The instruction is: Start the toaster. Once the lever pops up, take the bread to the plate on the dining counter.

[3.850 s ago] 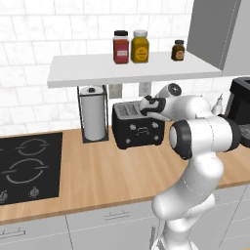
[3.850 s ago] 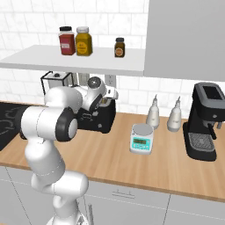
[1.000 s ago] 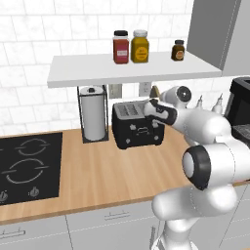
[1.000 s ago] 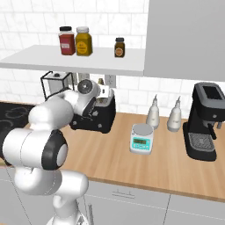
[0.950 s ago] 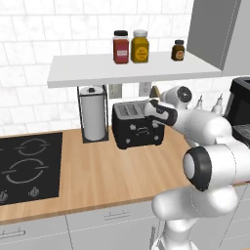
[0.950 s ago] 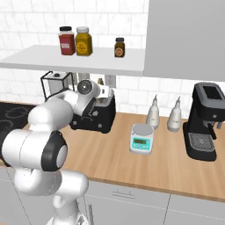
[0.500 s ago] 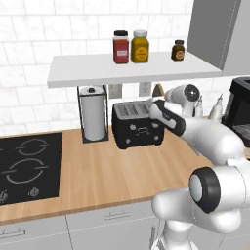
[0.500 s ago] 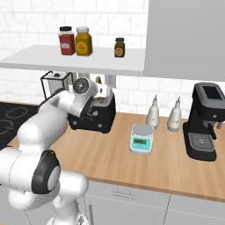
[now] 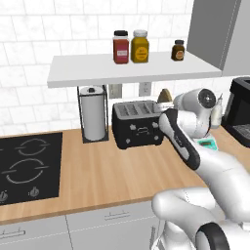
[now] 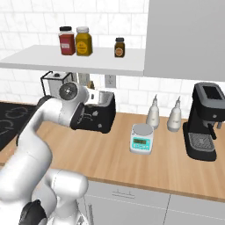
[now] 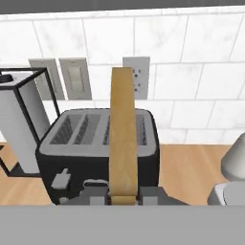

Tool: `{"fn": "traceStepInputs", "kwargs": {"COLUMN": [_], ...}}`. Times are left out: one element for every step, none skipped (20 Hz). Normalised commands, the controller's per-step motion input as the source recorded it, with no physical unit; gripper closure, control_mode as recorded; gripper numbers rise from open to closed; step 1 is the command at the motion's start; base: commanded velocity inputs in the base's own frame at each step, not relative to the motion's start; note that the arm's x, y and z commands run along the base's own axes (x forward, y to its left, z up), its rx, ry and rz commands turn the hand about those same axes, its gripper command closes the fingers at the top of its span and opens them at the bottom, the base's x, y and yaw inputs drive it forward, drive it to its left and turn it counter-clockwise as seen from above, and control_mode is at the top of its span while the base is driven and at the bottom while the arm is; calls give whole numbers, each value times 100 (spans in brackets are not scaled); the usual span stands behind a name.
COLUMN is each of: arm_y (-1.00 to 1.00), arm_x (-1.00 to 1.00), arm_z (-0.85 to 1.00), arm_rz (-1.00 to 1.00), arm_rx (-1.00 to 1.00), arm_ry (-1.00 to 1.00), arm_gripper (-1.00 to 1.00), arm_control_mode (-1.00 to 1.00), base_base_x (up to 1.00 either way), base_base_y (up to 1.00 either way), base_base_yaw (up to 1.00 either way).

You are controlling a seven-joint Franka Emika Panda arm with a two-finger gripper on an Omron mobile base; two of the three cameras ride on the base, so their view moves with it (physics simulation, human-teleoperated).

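Observation:
The bread (image 11: 123, 139), a brown slice seen edge-on, stands upright in my gripper (image 11: 123, 195), which is shut on its lower edge. Behind the slice sits the black four-slot toaster (image 11: 95, 143) against the tiled wall, with its lever (image 11: 61, 180) on the front left. In the left base view the bread (image 9: 165, 94) peeks up just right of the toaster (image 9: 138, 124), above my hand. From the right base view my arm covers part of the toaster (image 10: 99, 116). The plate and the dining counter are out of view.
A paper towel holder (image 9: 93, 119) stands left of the toaster, with the hob (image 9: 24, 166) beyond it. A shelf (image 9: 132, 68) with jars hangs overhead. To the right are a scale (image 10: 141, 138), two pale bottles (image 10: 153, 115) and a coffee machine (image 10: 205, 121).
My hand has drawn the bread back from above the toaster to in front of it. The forearm has swung out low to the right.

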Motion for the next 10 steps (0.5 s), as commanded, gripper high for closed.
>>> {"fn": "traceStepInputs", "kwargs": {"arm_y": [9, 13, 15, 18, 16, 17, 14, 0, 1, 2], "arm_x": [-100, -100, -100, -100, -100, -100, -100, -100, -100, -98], "arm_z": [41, 38, 34, 34, 36, 38, 38, 49, 49, 49], "arm_rz": [0, 0, 0, 0, 0, 0, 0, 0, 0, 0], "arm_rx": [3, 3, 4, 2, 2, 1, 0, 0, 0, 0], "arm_ry": [1, 5, 10, 12, 12, 11, 8, 3, 1, 3], "arm_gripper": [100, 100, 100, 100, 100, 100, 100, 100, 100, 100], "arm_control_mode": [-100, -100, -100, -100, -100, -100, -100, -100, -100, -100], "base_base_x": [0, 0, 0, 0, 0, 0, 0, 0, 0, 0], "base_base_y": [0, 0, 0, 0, 0, 0, 0, 0, 0, 0], "base_base_yaw": [0, 0, 0, 0, 0, 0, 0, 0, 0, 0]}}
